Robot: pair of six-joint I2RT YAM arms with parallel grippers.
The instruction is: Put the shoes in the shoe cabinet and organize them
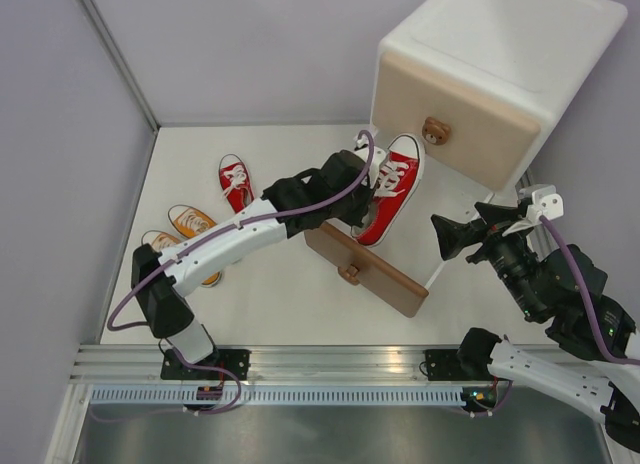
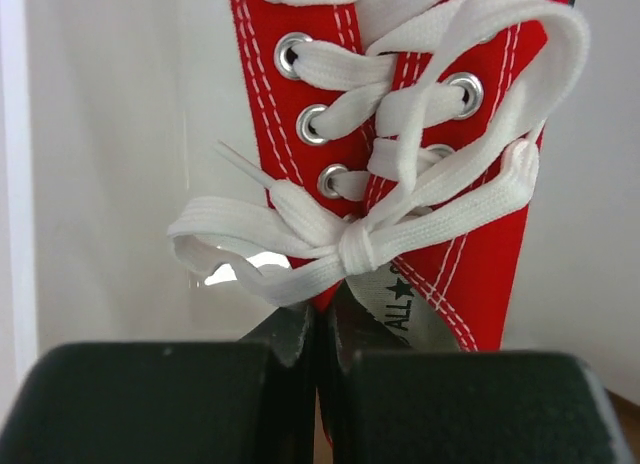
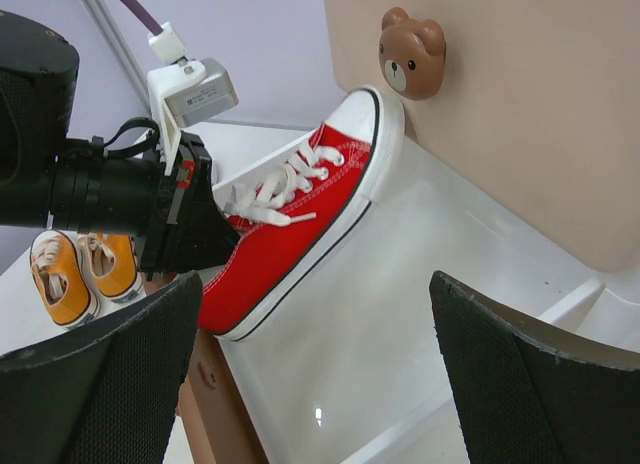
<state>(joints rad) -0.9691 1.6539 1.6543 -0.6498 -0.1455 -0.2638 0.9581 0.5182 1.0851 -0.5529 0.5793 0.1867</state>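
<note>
My left tool (image 2: 318, 334) clamped one red canvas sneaker (image 1: 392, 189) over the open brown drawer (image 1: 365, 269); right tool (image 3: 320, 364) wide, empty. Second red sneaker (image 1: 236, 181) and orange canvas pair (image 1: 190, 222) unstowed.

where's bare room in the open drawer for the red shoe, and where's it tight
Bare white drawer floor lies right of the held red shoe, below the beige drawer. The table is free nearside of the brown drawer front. Crowded: far left, around the orange shoes and other red shoe.

Bright, even, diffuse light, soft shadows only; small glare spot on glossy white drawer floor (image 3: 400, 334) btwn right fingers (image 3: 100, 384). Left fingers (image 2: 150, 404) dark & blurred up close; red shoe (image 2: 485, 269) laces (image 2: 330, 244) just beyond them sharp.
</note>
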